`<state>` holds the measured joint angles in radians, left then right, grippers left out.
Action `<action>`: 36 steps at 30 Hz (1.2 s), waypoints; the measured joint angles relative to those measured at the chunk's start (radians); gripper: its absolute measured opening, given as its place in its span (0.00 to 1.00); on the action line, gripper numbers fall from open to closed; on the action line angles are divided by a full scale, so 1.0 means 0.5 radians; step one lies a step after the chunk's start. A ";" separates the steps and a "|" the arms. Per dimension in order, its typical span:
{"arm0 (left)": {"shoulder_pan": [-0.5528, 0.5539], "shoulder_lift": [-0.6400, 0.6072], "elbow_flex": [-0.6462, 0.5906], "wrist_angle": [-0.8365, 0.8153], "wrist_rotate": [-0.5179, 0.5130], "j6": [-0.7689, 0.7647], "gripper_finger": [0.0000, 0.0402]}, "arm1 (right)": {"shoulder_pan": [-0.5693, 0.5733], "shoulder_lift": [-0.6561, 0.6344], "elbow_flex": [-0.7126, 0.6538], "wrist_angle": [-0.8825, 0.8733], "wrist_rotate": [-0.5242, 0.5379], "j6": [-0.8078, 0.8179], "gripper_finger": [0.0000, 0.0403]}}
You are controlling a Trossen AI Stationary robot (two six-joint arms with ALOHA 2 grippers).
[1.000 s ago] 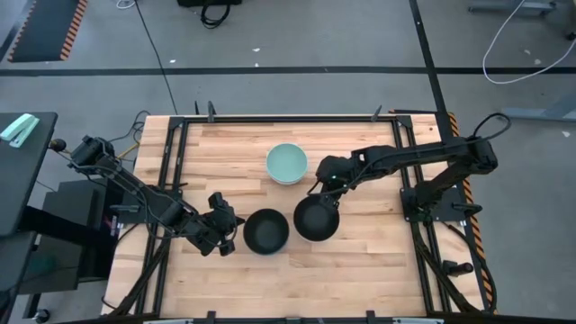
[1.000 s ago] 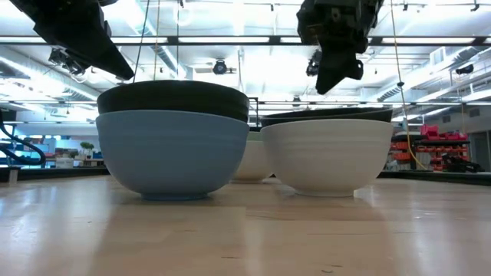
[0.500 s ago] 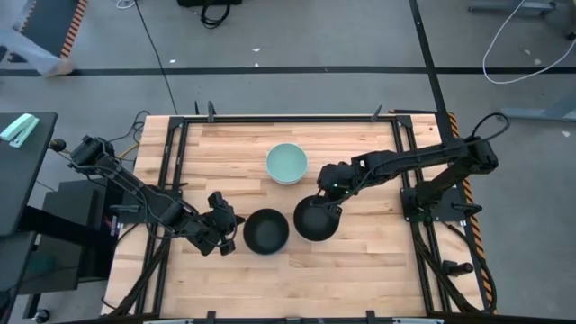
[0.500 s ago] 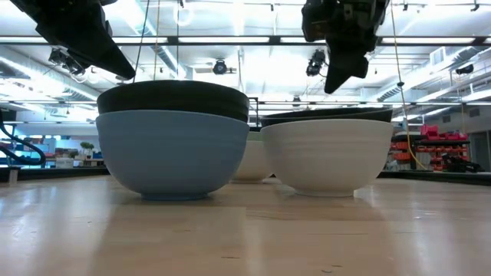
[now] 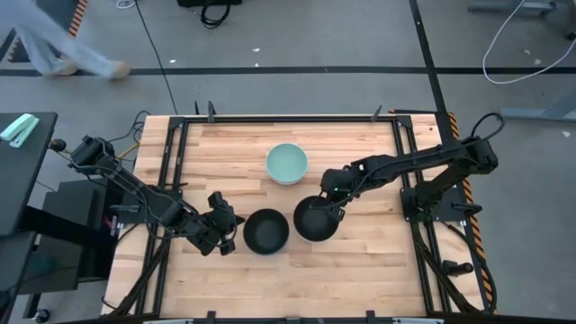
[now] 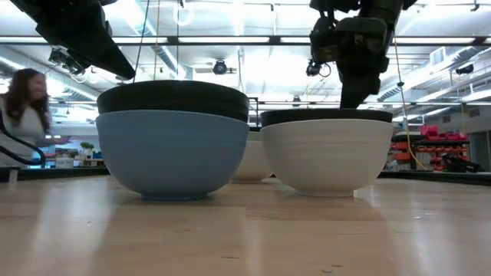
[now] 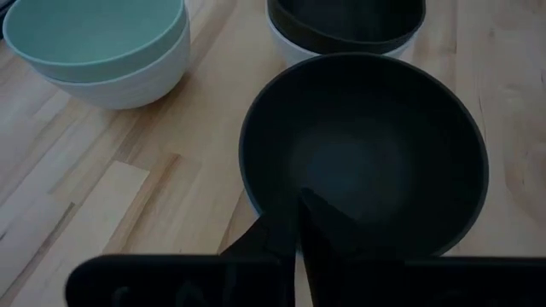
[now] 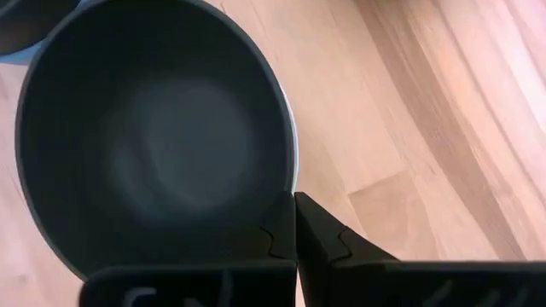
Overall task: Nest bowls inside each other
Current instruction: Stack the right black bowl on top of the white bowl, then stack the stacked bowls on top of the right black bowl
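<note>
Three nested pairs stand on the table. A black bowl (image 5: pixel 266 230) sits in the blue bowl (image 6: pixel 173 157). Another black bowl (image 5: pixel 313 220) sits level in a white bowl (image 6: pixel 328 157). The mint green bowl (image 5: pixel 287 162) sits in a second white bowl (image 7: pixel 128 81), farther back. My left gripper (image 5: pixel 227 222) is shut and hovers at the left side of the blue pair, above its rim, touching nothing. My right gripper (image 5: pixel 329 203) is shut at the far right rim of the black bowl in the white one. My right gripper (image 8: pixel 294 203) comes from above, slanting in from the table's far right. Its shut fingertips (image 6: pixel 354 98) rest on the rim (image 8: pixel 283 183) of the black bowl at its far right side. The bowl sits level inside the white bowl on the table.
The dark metal frame (image 5: pixel 171 162) runs along the table's edges. Bare wood lies at the table's far left and along its near edge. A person (image 6: pixel 23 107) stands in the room beyond the table, and a person's legs (image 5: pixel 63 49) pass on the floor at the far left.
My right gripper has moved down and toward the table's near right, from above the bowl's far side onto its rim. The black bowl in the white one, tilted before, now lies level. A person has walked into view behind the table.
</note>
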<state>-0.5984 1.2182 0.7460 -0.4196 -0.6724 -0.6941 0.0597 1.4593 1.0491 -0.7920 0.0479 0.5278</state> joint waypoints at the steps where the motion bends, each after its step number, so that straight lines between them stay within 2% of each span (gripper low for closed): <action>1: 0.000 0.000 0.000 0.000 0.000 0.000 0.04 | 0.000 0.000 -0.010 0.016 -0.003 0.000 0.00; 16: 0.000 0.000 0.000 0.000 0.000 -0.001 0.07 | 0.000 0.000 -0.053 0.088 -0.018 0.009 0.00; 27: 0.000 0.000 0.000 0.000 0.000 -0.001 0.03 | 0.000 0.000 -0.053 0.132 -0.024 0.009 0.00; 36: 0.000 0.000 0.000 0.000 -0.080 0.012 0.07 | -0.048 0.000 0.066 0.154 -0.024 0.009 0.03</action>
<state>-0.5986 1.2182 0.7460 -0.4198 -0.7125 -0.6879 0.0356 1.4593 1.0823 -0.7148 0.0360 0.5323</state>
